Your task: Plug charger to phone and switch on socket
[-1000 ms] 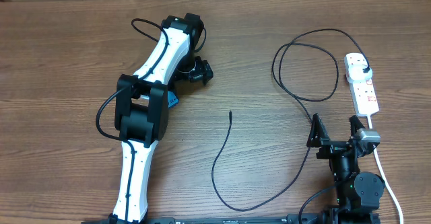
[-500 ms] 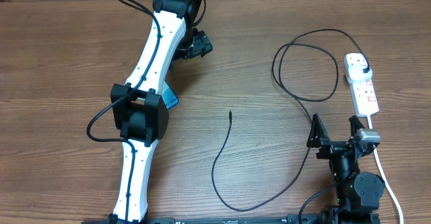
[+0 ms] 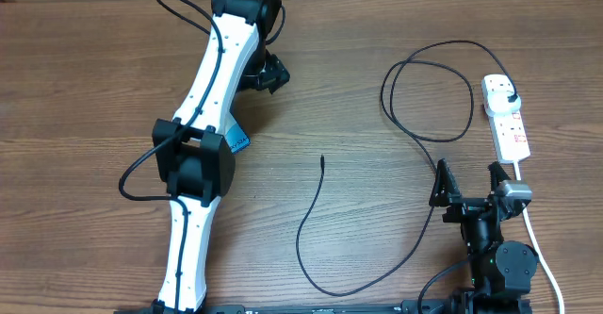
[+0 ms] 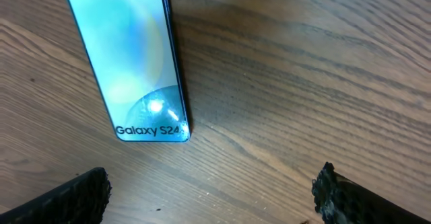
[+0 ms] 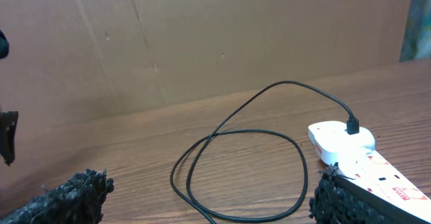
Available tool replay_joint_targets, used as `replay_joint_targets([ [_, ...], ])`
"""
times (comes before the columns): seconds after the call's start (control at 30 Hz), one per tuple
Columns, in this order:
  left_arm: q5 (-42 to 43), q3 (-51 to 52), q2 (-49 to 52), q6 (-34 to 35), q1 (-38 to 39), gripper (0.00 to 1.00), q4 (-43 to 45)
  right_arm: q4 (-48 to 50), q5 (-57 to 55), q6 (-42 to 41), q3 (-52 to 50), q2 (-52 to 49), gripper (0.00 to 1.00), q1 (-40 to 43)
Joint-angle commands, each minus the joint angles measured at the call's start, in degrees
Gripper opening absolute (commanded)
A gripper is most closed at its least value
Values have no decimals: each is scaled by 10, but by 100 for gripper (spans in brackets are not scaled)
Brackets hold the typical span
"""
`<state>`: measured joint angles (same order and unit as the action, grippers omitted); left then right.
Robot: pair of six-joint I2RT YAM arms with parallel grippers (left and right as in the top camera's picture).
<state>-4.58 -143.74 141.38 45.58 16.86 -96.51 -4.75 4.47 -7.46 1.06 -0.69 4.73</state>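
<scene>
Hovering over the far left of the table, the left gripper (image 4: 212, 194) stands wide with nothing between its jaws. The phone (image 4: 128, 56) lies flat just beyond its fingertips, untouched. I judge this the opening step, since nothing is joined yet. The charger (image 3: 320, 171) has its connector tip loose mid-table, well apart from the phone, and its plug sits in the socket (image 3: 509, 125) at far right. Next, that tip needs pinching up. The right gripper (image 3: 468, 190) rests at near right, wide and empty.
</scene>
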Motion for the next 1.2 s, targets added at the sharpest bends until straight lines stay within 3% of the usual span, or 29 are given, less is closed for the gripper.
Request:
replay_joint_targets([
  [0.0, -17, -14, -62, -40, 0, 100, -3, 2, -4, 2, -6, 5, 100, -4],
  [0.67, -36, -7, -72, -44, -20, 100, -2, 2, -4, 2, -6, 5, 100, -4],
  [0.8, -37, 12, -72, -45, -19, 100, 33, 2, -4, 2, -6, 5, 100, -4],
  [1.03, -29, 165, -81, -31, -8, 100, 133, 2, -4, 2, -6, 5, 100, -4],
  [1.17, -13, 290, -134, -26, -8, 100, 226, 2, -4, 2, -6, 5, 100, -4],
])
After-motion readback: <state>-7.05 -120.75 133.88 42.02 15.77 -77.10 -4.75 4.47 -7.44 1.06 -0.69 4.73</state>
